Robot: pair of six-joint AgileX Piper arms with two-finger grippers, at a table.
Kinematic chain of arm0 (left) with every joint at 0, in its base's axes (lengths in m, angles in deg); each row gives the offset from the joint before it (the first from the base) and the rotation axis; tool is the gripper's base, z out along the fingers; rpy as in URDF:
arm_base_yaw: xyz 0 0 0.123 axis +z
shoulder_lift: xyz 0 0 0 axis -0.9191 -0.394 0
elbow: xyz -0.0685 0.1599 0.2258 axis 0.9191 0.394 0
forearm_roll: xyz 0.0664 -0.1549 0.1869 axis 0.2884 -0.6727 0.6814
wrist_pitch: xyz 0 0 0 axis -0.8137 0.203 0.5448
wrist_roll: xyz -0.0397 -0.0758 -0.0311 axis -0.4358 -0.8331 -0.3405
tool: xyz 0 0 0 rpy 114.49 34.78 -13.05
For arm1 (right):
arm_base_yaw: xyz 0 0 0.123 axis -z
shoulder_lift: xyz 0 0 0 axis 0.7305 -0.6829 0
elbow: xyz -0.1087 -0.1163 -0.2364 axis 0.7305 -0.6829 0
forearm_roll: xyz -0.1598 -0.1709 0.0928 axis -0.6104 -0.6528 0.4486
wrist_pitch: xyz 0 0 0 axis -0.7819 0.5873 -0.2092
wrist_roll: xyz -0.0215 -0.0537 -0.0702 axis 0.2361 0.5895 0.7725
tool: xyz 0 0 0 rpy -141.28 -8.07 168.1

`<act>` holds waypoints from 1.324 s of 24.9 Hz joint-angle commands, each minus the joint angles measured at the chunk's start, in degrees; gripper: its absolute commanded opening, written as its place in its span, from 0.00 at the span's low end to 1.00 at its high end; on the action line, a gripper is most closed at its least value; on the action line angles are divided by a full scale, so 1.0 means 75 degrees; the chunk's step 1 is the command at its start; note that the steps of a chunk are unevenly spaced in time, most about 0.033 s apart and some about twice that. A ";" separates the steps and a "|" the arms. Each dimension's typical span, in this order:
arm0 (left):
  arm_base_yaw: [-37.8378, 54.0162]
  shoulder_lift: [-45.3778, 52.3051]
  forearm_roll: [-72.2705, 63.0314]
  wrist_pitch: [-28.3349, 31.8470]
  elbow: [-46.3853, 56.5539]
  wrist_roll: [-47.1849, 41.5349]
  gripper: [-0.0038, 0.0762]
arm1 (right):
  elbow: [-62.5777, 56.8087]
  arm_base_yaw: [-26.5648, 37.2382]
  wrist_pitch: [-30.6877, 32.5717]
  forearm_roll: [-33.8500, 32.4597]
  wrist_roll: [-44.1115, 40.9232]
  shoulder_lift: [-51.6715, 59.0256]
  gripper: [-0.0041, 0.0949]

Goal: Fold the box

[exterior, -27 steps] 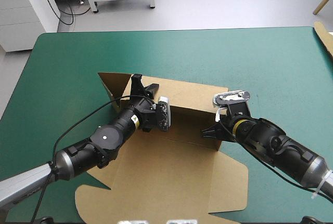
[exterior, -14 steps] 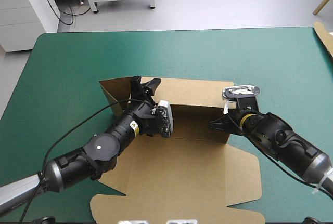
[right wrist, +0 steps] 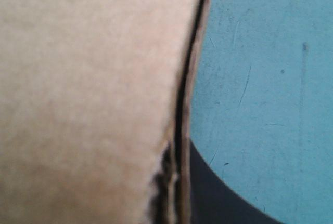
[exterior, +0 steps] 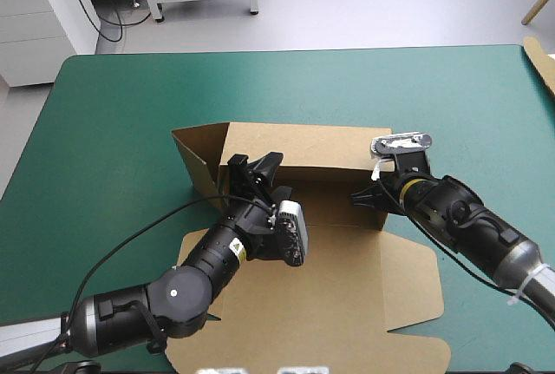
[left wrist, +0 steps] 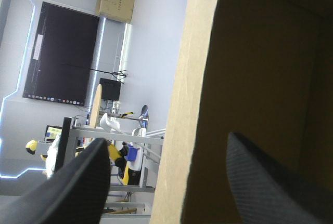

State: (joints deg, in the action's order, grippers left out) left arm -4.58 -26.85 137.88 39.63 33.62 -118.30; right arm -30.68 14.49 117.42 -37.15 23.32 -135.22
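The brown box (exterior: 329, 296) lies flat in the middle of the teal-green cover, its far wall (exterior: 303, 144) raised. My left gripper (exterior: 256, 164) stands open inside the box, just in front of that wall. In the left wrist view its black fingers (left wrist: 78, 182) stand wide apart with the wall's edge (left wrist: 192, 104) ahead between them, gripping nothing. My right gripper (exterior: 360, 198) is shut on the box at the wall's right end. In the right wrist view the board (right wrist: 88, 94) fills most of the picture, with one black finger (right wrist: 218, 198) beside its edge.
A strip of more brown board (exterior: 542, 62) shows at the table's right edge. Bare teal-green cover (exterior: 121, 105) lies to the left, the right and beyond the box. The box's near flaps reach close to the table's front edge.
My left gripper has opened, let go of the far wall and drawn back toward the near side. The box and my right gripper have shifted a little to the right.
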 commanded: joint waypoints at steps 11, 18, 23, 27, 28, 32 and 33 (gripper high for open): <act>-0.0502 0.0237 -0.1021 -0.0646 -0.1030 0.1387 0.57 | 0.2327 0.0157 0.1535 0.0263 0.1572 0.0027 0.02; -0.0486 0.0237 -0.3811 -0.0760 -0.2901 0.3691 0.57 | 0.3436 0.1923 0.2638 0.3068 0.4075 -0.1034 0.02; -0.0021 0.0193 -0.5306 -0.1133 -0.3723 0.4830 0.37 | 0.4614 0.2643 0.3879 0.3602 0.4892 -0.2440 0.02; 0.0862 0.0091 -0.5641 -0.1106 -0.3905 0.4830 0.15 | 0.5224 0.2643 0.3879 0.3675 0.4955 -0.3219 0.02; 0.1139 0.0069 -0.5794 -0.1146 -0.3968 0.4830 0.11 | 0.5327 0.2643 0.3879 0.3790 0.4990 -0.3389 0.02; 0.2448 -0.0082 -0.6571 -0.1111 -0.4168 0.4815 0.06 | 0.5474 0.2643 0.3879 0.3966 0.5158 -0.3930 0.02; 0.2728 -0.0093 -0.6741 -0.1039 -0.4172 0.4755 0.06 | 0.5474 0.2643 0.3879 0.3966 0.5158 -0.4064 0.02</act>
State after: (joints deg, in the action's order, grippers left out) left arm 10.15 -28.67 89.30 29.18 4.78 -81.98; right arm 9.88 34.59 147.84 -10.09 60.22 -163.32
